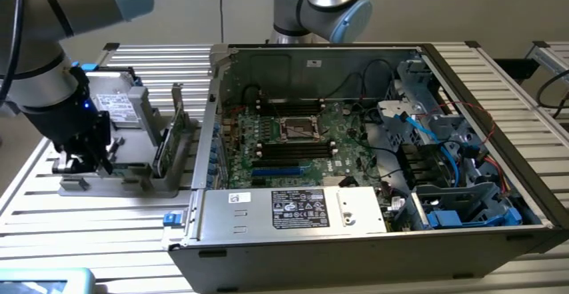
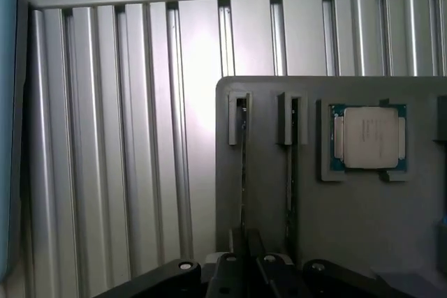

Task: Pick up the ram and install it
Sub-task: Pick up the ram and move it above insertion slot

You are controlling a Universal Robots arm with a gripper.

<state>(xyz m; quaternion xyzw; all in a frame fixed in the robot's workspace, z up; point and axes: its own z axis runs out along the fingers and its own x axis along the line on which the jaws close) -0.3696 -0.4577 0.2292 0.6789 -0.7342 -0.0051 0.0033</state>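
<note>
– Two things: how far along are we, and is any writing readable?
– Early, I'd say. The hand [image 2: 244,242] sits at the grey holder [image 2: 349,228] on the bench [image 2: 105,172], on the exterior view's left. Its fingers [image 2: 255,243] look pressed together on the ram [image 2: 242,165], which stands on edge in its groove. A second stick [image 2: 290,165] stands just beside it, with a processor [image 2: 368,136] near that. I judge the grasp made, the lift not yet done.
– And the install?
– All of it is left. To the right, in the open case [image 1: 356,254], the black slots [image 1: 294,149] on the motherboard [image 1: 347,134] look unfilled, as far as I can tell.
– Labels?
– Nearest, the power supply [image 1: 258,224] carries a printed label [image 1: 300,209], too small for me to read. The processor's lid shows only faint print. On the case's far wall there's a white sticker [image 1: 314,63], equally unreadable. I can make out no brand.
</note>
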